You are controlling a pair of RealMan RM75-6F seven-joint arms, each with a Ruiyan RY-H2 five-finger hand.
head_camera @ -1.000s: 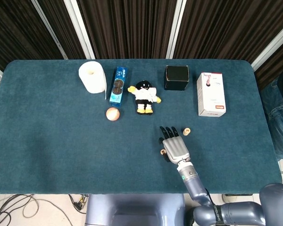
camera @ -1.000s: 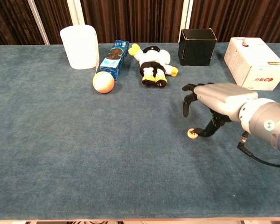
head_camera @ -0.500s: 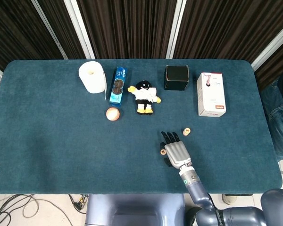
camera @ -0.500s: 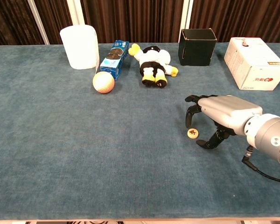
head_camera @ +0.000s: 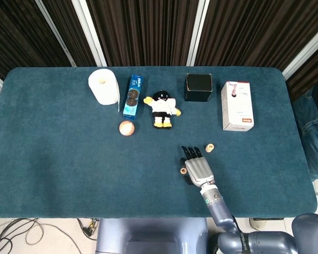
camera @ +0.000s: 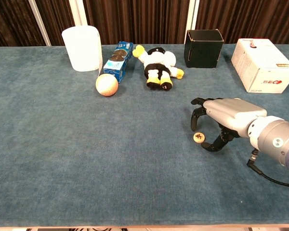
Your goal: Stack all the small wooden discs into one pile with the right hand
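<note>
My right hand (head_camera: 197,168) (camera: 223,117) hovers low over the front right part of the blue table, fingers arched downward. A small wooden disc (camera: 198,137) (head_camera: 183,171) with a dark mark lies flat on the cloth between the thumb and the curled fingertips (camera: 193,126). A stack of small wooden discs stands just beyond the hand to the right; the hand hides it in the chest view. Of my left hand only a fingertip shows, at the left edge of the head view.
Along the far side stand a paper roll (head_camera: 104,86), a blue cookie pack (head_camera: 132,97), a plush penguin (head_camera: 161,109), a black box (head_camera: 198,87) and a white carton (head_camera: 237,105). A small ball (head_camera: 126,128) lies left of centre.
The hand lowered over the disc. The disc lies flat as before.
</note>
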